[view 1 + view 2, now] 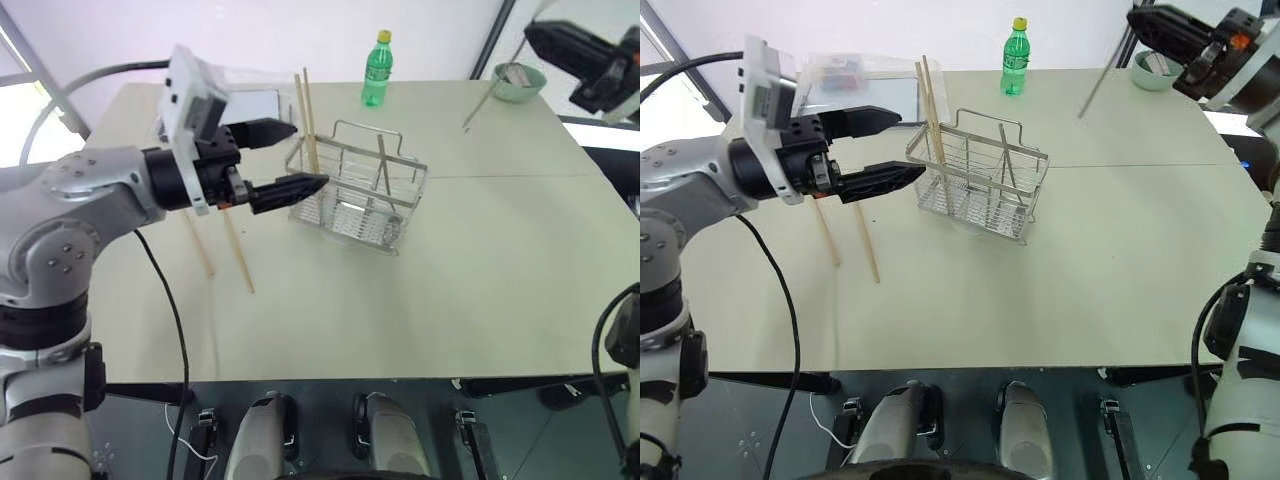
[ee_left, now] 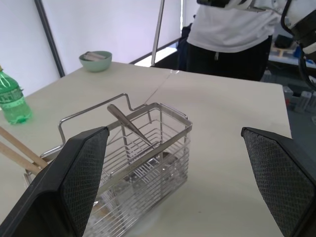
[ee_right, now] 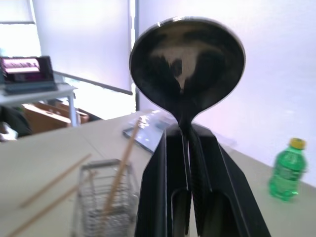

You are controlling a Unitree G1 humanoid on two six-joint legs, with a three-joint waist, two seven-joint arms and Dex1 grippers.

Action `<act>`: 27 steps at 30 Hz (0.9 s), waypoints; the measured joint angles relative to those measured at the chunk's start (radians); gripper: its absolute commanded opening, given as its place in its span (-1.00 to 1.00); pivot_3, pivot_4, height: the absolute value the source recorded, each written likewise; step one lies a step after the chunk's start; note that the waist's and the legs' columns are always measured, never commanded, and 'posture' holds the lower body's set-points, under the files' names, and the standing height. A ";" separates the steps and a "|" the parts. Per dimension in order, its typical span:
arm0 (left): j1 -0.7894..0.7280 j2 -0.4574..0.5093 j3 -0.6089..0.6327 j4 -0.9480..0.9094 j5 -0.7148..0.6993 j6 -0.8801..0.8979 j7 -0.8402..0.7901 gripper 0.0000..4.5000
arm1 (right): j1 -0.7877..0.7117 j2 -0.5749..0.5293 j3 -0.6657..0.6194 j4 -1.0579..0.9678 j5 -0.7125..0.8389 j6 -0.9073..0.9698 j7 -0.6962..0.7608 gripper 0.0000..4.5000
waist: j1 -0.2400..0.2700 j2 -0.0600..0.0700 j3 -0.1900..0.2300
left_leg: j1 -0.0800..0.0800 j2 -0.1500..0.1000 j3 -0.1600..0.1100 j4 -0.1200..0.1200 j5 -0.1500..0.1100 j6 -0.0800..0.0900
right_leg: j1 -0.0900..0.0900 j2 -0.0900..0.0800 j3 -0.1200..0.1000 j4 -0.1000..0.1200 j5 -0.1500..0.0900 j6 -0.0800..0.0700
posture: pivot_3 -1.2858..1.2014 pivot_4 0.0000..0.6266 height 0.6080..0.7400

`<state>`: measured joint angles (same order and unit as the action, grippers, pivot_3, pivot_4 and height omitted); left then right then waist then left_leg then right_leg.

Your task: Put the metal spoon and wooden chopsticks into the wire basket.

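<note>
Metal spoon (image 3: 187, 61) is thin, hard and slippery; the right hand (image 3: 187, 163) pinches its handle tight. The left hand (image 1: 285, 160) is open beside the wire basket (image 1: 357, 190).

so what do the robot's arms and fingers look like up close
Silver-grey metal arm segments with round jointed housings, black wrists and a loose black cable. The left gripper carries a white camera box. Its black wedge-shaped fingers have cross-hatched textured pads.

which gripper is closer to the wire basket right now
Left. The left gripper, open, sits right beside the wire basket, next to the chopsticks end. The right gripper, shut on the metal spoon, is raised over the table's far right corner.
</note>
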<state>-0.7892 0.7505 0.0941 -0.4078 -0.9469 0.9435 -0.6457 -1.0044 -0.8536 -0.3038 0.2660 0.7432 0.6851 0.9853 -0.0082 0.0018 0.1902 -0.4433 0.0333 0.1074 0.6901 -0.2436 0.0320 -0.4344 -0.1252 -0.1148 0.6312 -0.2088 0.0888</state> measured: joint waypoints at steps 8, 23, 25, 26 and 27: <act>-0.007 -0.019 -0.012 0.021 0.045 -0.018 -0.026 1.00 | 0.119 0.125 0.017 -0.240 0.095 0.151 -0.136 -0.99 | 0.005 0.000 0.000 | 0.000 0.000 0.000 0.000 -0.001 0.001 | 0.000 0.000 0.000 0.000 0.000 0.000 | 0.03 -0.52 0.50; -0.027 -0.030 0.012 0.011 0.044 0.003 0.024 1.00 | 0.247 0.241 0.184 -0.183 -0.140 0.008 -0.212 0.53 | 0.017 0.000 0.000 | -0.001 -0.001 0.001 0.000 0.000 0.000 | -0.001 0.001 0.000 0.000 0.000 0.000 | 0.03 -0.52 0.50; -0.016 -0.032 0.035 0.007 0.035 0.018 0.060 1.00 | 0.230 0.240 0.169 -0.175 -0.141 0.007 -0.218 0.53 | 0.016 0.000 0.000 | -0.001 -0.001 0.000 0.000 0.000 0.000 | -0.001 0.001 0.000 0.000 0.000 0.000 | 0.03 -0.52 0.50; -0.009 -0.045 0.056 0.008 0.030 0.030 0.098 1.00 | 0.214 0.236 0.158 -0.160 -0.140 0.007 -0.219 0.53 | 0.016 0.000 0.000 | -0.001 0.000 0.000 0.000 0.000 0.000 | -0.001 0.001 0.000 0.000 0.000 0.000 | 0.03 -0.52 0.50; -0.008 -0.062 0.077 0.013 0.027 0.040 0.143 1.00 | 0.197 0.227 0.144 -0.142 -0.140 0.006 -0.220 0.53 | 0.018 0.000 0.000 | -0.001 0.000 0.000 0.000 0.000 0.000 | -0.001 0.001 0.000 0.000 0.000 0.000 | 0.03 -0.52 0.50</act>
<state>-0.7969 0.6881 0.1707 -0.3946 -0.9197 0.9833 -0.5028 -0.8076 -0.6269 -0.1595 0.1239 0.6032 0.6910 0.7650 0.0094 0.0016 0.1902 -0.4442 0.0328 0.1074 0.6896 -0.2437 0.0325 -0.4356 -0.1246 -0.1144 0.6311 -0.2088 0.0890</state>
